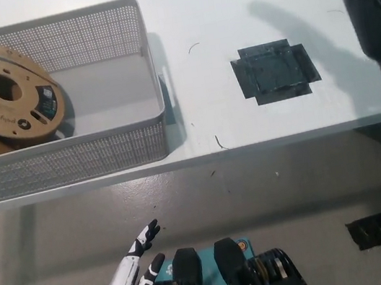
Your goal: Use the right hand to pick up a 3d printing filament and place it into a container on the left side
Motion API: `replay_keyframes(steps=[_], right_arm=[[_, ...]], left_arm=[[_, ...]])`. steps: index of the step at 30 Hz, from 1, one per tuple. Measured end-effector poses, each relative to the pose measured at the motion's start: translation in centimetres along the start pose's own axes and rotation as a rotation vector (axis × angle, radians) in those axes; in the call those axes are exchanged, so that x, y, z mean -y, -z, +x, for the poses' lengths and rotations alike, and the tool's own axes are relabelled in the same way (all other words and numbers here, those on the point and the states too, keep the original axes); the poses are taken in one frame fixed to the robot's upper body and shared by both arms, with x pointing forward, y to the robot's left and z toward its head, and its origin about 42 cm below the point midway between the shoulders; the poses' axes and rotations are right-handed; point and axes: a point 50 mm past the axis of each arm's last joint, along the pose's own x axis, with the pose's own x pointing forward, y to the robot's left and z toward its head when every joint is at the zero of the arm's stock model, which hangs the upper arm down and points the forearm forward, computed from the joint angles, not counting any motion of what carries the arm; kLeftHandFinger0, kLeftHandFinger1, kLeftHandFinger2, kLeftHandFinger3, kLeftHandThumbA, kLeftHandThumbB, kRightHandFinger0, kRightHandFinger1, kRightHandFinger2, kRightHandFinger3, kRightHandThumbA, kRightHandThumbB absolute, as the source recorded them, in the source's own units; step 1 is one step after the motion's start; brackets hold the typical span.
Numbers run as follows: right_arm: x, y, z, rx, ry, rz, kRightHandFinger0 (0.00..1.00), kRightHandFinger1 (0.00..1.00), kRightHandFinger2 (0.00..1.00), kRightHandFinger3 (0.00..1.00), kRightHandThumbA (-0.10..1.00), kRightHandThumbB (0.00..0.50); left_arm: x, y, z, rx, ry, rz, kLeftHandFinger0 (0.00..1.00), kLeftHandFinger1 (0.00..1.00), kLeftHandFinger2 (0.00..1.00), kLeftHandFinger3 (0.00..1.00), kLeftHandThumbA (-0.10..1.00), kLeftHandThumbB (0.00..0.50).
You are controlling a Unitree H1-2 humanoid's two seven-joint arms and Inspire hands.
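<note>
Filament spool [1,94]: brown cardboard-sided reel with a dark label near its hub, lying tilted inside the container [125,147], at the container's left end. Its upper edge leans toward the back-left wall. No robot hand touches it.

Container: grey perforated plastic basket, rectangular, on the left part of the white desk [207,22]. Its floor right of the spool is bare. Front wall sits close to the desk's near edge.

Black tape patch [274,71]: cross-like shape stuck flat on the desk, right of the container and well apart from it. Two short dark wisps of thread lie on the desk between container and patch, one near the front edge.

Right arm [369,10]: black, blurred, runs along the picture's right edge from the top corner downward. The right robot hand itself is out of frame.

Left robot hand [135,269]: white with dark fingertips, below the desk edge at lower left, over the grey floor, fingers spread apart and holding nothing.

Small dark squares of tape on the floor at lower left and lower right.
</note>
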Motion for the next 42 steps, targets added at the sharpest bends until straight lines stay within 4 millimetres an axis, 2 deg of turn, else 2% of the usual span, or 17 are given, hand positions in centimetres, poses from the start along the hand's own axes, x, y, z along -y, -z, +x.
replay_keyframes(steps=[3, 5, 9, 12, 15, 16, 17, 22, 23, 24, 26, 29, 30, 33, 35, 37, 42], right_arm=[[0.8, 1.8, -2.1, -0.003, 0.017, -0.011, 1.00, 1.00, 1.00, 1.00, 0.90, 0.424], [1.2, 3.1, -3.8, -0.011, 0.028, -0.018, 1.00, 1.00, 1.00, 1.00, 1.00, 0.436], [1.8, 5.9, -7.7, -0.023, 0.054, -0.044, 1.00, 1.00, 1.00, 1.00, 1.00, 0.437], [1.9, 7.7, -10.2, -0.036, 0.067, -0.061, 1.00, 1.00, 1.00, 1.00, 1.00, 0.465], [1.5, 9.5, -12.9, -0.054, 0.077, -0.071, 1.00, 1.00, 1.00, 1.00, 1.00, 0.442], [1.3, 9.8, -13.6, -0.055, 0.077, -0.074, 1.00, 1.00, 1.00, 1.00, 1.00, 0.488], [1.1, 10.5, -14.7, -0.062, 0.080, -0.077, 1.00, 1.00, 1.00, 1.00, 1.00, 0.500], [-0.5, 11.6, -18.2, -0.057, 0.076, -0.102, 1.00, 1.00, 1.00, 1.00, 0.81, 0.500], [-1.0, 12.0, -19.2, -0.056, 0.073, -0.106, 1.00, 1.00, 1.00, 1.00, 0.83, 0.500], [-1.4, 12.0, -19.7, -0.051, 0.068, -0.110, 1.00, 1.00, 1.00, 1.00, 0.99, 0.484], [-2.7, 12.3, -21.3, -0.042, 0.057, -0.116, 1.00, 1.00, 1.00, 1.00, 1.00, 0.494], [-4.8, 12.7, -24.0, -0.030, 0.041, -0.131, 1.00, 1.00, 1.00, 1.00, 1.00, 0.348], [-5.3, 12.7, -24.7, -0.026, 0.038, -0.136, 1.00, 1.00, 1.00, 1.00, 1.00, 0.339], [-7.3, 12.8, -27.9, 0.005, 0.034, -0.161, 1.00, 1.00, 1.00, 1.00, 1.00, 0.389], [-8.5, 13.2, -29.9, 0.011, 0.042, -0.168, 1.00, 1.00, 1.00, 1.00, 1.00, 0.360], [-9.1, 13.7, -31.0, 0.005, 0.047, -0.168, 1.00, 1.00, 1.00, 1.00, 1.00, 0.290], [-10.0, 16.2, -33.1, -0.038, 0.073, -0.163, 1.00, 1.00, 1.00, 1.00, 1.00, 0.298]], left_arm=[[0.0, 0.1, 0.0, -0.003, 0.001, 0.000, 1.00, 1.00, 1.00, 1.00, 1.00, 0.243], [0.0, 0.1, 0.0, -0.004, 0.001, 0.001, 1.00, 1.00, 1.00, 1.00, 1.00, 0.229], [0.1, 0.1, -0.1, -0.006, 0.003, 0.002, 1.00, 1.00, 1.00, 1.00, 1.00, 0.228], [0.1, 0.2, -0.1, -0.009, 0.004, 0.004, 1.00, 1.00, 1.00, 1.00, 1.00, 0.216], [0.1, 0.3, -0.1, -0.014, 0.006, 0.005, 1.00, 1.00, 1.00, 1.00, 1.00, 0.236], [0.2, 0.4, -0.2, -0.016, 0.007, 0.005, 1.00, 1.00, 1.00, 1.00, 1.00, 0.246], [0.2, 0.4, -0.2, -0.019, 0.008, 0.005, 1.00, 1.00, 1.00, 1.00, 1.00, 0.249], [0.3, 0.8, -0.4, -0.035, 0.013, 0.006, 1.00, 1.00, 1.00, 1.00, 1.00, 0.240], [0.4, 0.8, -0.4, -0.036, 0.013, 0.005, 1.00, 1.00, 1.00, 1.00, 1.00, 0.242], [0.4, 0.9, -0.4, -0.037, 0.014, 0.006, 1.00, 1.00, 1.00, 1.00, 1.00, 0.246], [0.4, 0.9, -0.5, -0.040, 0.015, 0.006, 1.00, 1.00, 1.00, 1.00, 1.00, 0.239], [0.5, 1.0, -0.5, -0.043, 0.016, 0.006, 1.00, 1.00, 1.00, 1.00, 1.00, 0.229], [0.5, 1.1, -0.5, -0.045, 0.016, 0.005, 1.00, 1.00, 1.00, 1.00, 1.00, 0.226], [0.6, 1.3, -0.6, -0.054, 0.018, 0.005, 1.00, 1.00, 1.00, 1.00, 1.00, 0.224], [0.6, 1.4, -0.6, -0.058, 0.019, 0.005, 1.00, 1.00, 1.00, 1.00, 1.00, 0.227], [0.7, 1.4, -0.7, -0.060, 0.019, 0.004, 1.00, 1.00, 1.00, 1.00, 1.00, 0.221], [0.8, 1.5, -0.7, -0.063, 0.020, 0.002, 1.00, 1.00, 1.00, 1.00, 1.00, 0.251]])
